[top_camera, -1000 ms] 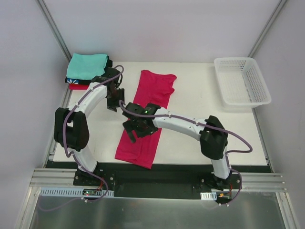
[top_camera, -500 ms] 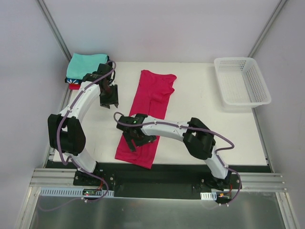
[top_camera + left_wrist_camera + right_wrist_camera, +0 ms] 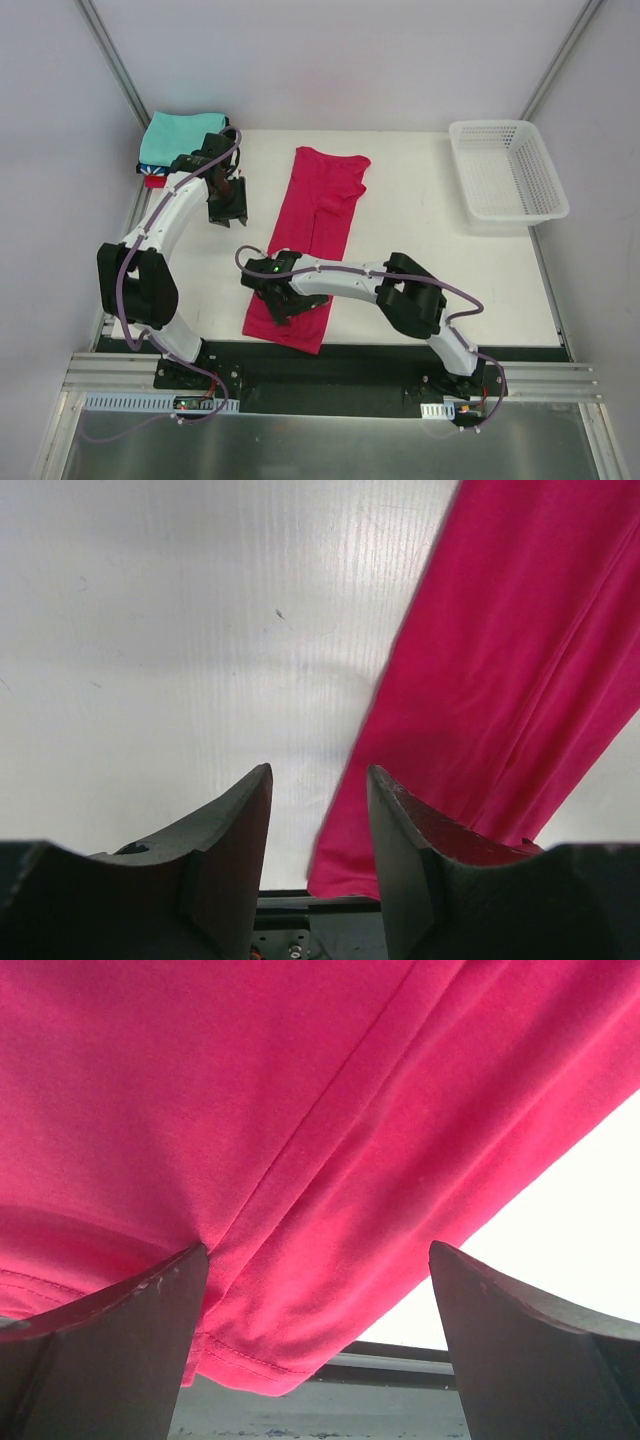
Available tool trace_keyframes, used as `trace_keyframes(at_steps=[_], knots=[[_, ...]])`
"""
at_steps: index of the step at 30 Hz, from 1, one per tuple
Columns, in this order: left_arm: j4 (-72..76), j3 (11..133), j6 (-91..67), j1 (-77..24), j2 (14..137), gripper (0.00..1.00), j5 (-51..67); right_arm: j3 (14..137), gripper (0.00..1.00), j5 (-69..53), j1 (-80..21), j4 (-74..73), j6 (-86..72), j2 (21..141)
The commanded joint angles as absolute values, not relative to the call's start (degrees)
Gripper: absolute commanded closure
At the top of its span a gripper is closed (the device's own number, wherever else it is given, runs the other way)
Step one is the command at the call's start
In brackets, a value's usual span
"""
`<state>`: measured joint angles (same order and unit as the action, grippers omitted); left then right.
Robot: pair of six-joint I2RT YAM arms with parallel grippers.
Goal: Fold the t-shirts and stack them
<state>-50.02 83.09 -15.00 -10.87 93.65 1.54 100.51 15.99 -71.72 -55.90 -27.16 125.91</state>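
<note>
A crimson-pink t-shirt [image 3: 318, 215] lies on the white table as a long narrow strip, running from the back centre to the near edge. My right gripper [image 3: 284, 302] hovers low over its near end, jaws wide open. In the right wrist view, the right gripper [image 3: 320, 1255] has the shirt's hem [image 3: 300, 1210] between the fingers but not pinched. My left gripper [image 3: 228, 207] hovers above the bare table left of the shirt. In the left wrist view, the left gripper [image 3: 320, 772] is partly open and holds nothing, with the shirt's edge [image 3: 500, 680] to its right.
A stack of folded t-shirts sits at the back left corner: teal [image 3: 180, 138] on top, black and red [image 3: 160, 181] showing below. A white mesh basket [image 3: 508, 170] stands at the back right. The table's near edge [image 3: 400, 345] runs just beneath the shirt's hem.
The right gripper has slid along the shirt toward its near end, still open. The left gripper has drawn back and left, away from the shirt's edge.
</note>
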Motion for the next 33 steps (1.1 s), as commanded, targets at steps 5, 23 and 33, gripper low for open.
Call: trace_keyframes(at_steps=[5, 23, 33], knots=[[-51.33, 82.44, -14.33, -10.9, 90.35, 0.58, 3.25, 86.86, 0.04, 17.49, -72.77, -57.92, -29.97, 120.77], [-44.13, 77.26, -15.12, -11.95, 84.65, 0.61, 9.31, 89.81, 0.04, 22.93, -73.74, -64.85, -31.91, 105.39], [-40.69, 80.68, -14.68, -19.23, 92.54, 0.59, 17.93, 87.56, 0.04, 32.87, -60.14, -59.47, -25.76, 87.82]])
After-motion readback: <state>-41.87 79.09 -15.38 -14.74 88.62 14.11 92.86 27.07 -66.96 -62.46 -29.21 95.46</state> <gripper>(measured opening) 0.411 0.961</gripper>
